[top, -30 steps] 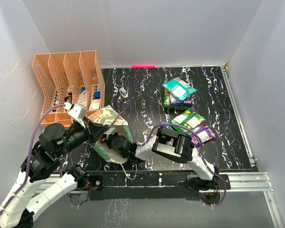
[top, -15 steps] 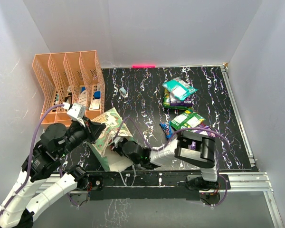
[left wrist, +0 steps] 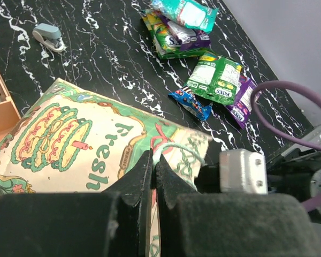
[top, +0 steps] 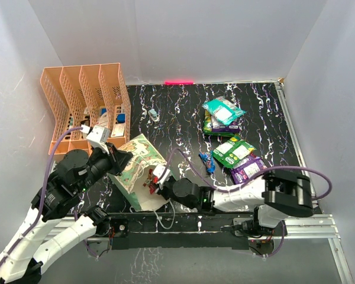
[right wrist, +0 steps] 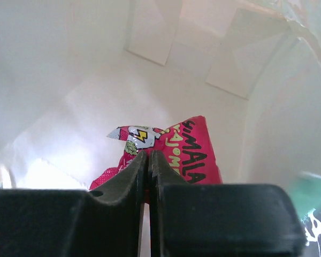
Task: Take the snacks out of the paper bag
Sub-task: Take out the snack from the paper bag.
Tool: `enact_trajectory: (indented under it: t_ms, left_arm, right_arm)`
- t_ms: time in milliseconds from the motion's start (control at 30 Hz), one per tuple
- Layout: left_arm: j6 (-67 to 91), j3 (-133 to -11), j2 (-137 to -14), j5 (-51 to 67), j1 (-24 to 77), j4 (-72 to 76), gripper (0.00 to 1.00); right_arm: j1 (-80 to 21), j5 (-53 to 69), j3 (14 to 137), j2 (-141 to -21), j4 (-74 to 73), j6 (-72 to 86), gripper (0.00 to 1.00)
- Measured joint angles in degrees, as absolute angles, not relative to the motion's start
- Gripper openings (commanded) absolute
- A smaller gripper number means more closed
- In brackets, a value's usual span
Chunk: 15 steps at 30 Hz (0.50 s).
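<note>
The cream and mint paper bag lies on its side at the near left, also shown in the left wrist view. My left gripper is shut on the bag's string handle. My right gripper is at the bag's mouth, shut on a red snack packet, with the bag's white inside behind it. A bit of red shows from above. On the table lie teal, green-and-white, purple and slim blue snacks.
The orange file rack stands at the back left, close behind the bag. A small grey stapler lies mid-table. A green-purple packet sits under the teal one. White walls close in on both sides.
My right arm has stretched out low and to the right, drawing its gripper from deep in the bag to its mouth. The bag has flattened and shifted a little.
</note>
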<state>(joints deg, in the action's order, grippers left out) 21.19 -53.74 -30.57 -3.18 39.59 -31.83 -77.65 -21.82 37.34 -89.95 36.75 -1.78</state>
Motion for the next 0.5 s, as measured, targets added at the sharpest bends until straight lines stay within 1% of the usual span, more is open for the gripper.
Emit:
enact_trajectory:
  t_ms: [133, 300, 367, 500]
  left_arm:
    - [22.2, -55.1, -32.4, -5.2, 39.6, -32.6, 0.00]
    - [22.4, -58.2, -33.7, -6.7, 39.6, -33.1, 0.00]
    - [22.4, -59.1, -33.9, -7.1, 39.6, -33.2, 0.00]
    - [23.0, -60.0, -34.2, -8.1, 39.6, -33.2, 0.00]
  right_arm:
    - [-78.0, -18.5, 34.1, -80.9, 29.6, -0.5, 0.07]
    - [-78.7, -10.8, 32.8, -62.9, 15.7, -0.2, 0.07]
    - [-78.8, -8.1, 35.6, -56.4, 8.6, -1.0, 0.07]
    - [-78.8, -7.3, 44.0, -49.9, -0.2, -3.2, 0.07]
